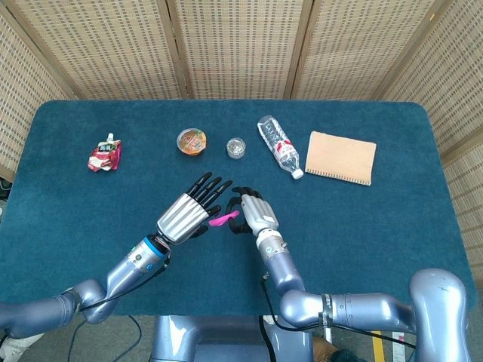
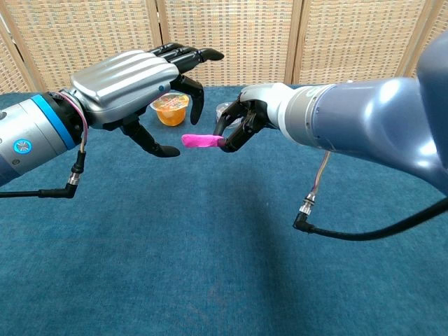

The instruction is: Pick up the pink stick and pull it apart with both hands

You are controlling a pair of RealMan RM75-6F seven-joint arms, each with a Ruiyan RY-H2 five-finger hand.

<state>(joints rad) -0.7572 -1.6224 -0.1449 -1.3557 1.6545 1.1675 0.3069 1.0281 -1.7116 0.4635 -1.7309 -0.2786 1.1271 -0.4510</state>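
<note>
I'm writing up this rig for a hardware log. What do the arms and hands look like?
Both arms are glossy silver-grey. The left hand has a ribbed silver back and black fingers, with a blue band at its wrist. The right hand is silver with black fingers too. Thin black cables hang below both forearms.

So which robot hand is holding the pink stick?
The right hand pinches the pink stick. The left hand is open, just short of it.

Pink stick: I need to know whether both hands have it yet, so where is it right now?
The pink stick is above the table, pinched at one end by the right hand; its free end points toward the open left hand, which is apart from it.
</note>
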